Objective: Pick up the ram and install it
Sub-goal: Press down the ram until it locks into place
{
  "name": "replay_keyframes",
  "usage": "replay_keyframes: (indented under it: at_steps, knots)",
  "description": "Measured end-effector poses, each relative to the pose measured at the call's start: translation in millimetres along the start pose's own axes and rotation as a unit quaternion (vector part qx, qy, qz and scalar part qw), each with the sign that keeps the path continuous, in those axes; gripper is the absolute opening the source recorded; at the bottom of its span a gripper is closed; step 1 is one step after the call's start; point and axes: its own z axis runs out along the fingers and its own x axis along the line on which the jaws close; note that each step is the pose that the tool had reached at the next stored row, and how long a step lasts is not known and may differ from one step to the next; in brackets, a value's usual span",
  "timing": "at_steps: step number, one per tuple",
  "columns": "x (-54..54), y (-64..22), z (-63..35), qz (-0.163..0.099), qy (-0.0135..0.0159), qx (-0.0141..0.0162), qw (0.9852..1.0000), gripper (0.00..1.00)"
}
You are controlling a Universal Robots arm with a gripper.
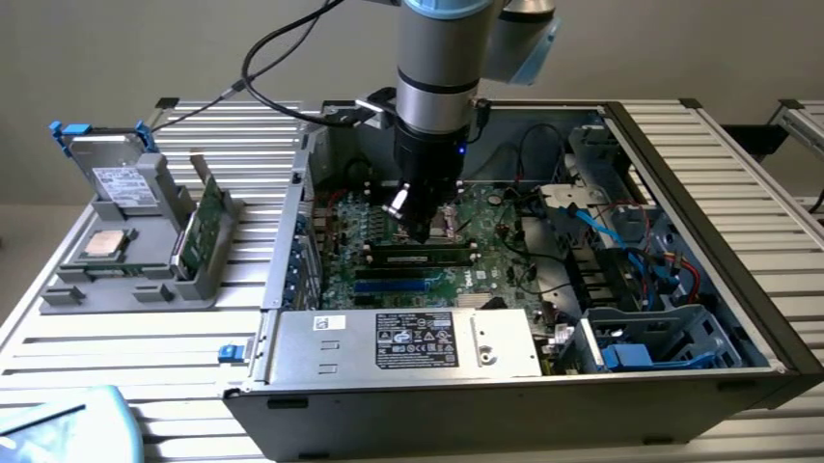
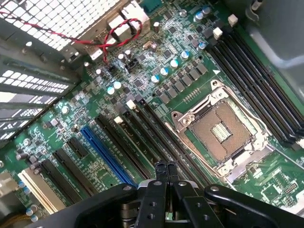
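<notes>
Slatted metal surface carries an open computer case; the hand, closed and empty, hovers just above the seated ram.

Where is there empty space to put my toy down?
Bare room: the ribbed metal tabletop between the grey parts holder and the open computer case, in front. Crowded: inside the case, where the shut gripper sits over the green motherboard.
</notes>
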Motion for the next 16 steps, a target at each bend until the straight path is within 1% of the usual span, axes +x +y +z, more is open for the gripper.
replay_keyframes:
  at_steps: [4, 8, 10, 12, 14, 16]
  knots:
    - [0.0, 0.0, 0.0, 0.034, -0.0014, -0.0004, 0.9994, 0.11]
    - [0.0, 0.0, 0.0, 0.069, -0.0028, -0.0007, 0.9976, 0.11]
    - [0.0, 0.0, 0.0, 0.086, -0.0034, -0.0009, 0.9963, 0.11]
    - [0.0, 0.0, 0.1, 0.103, -0.0041, -0.0011, 0.9947, 0.11]
    - [0.0, 0.0, 0.0, 0.12, -0.0048, -0.0013, 0.9927, 0.11]
    - [0.0, 0.0, 0.1, 0.138, -0.0055, -0.0015, 0.9905, 0.11]
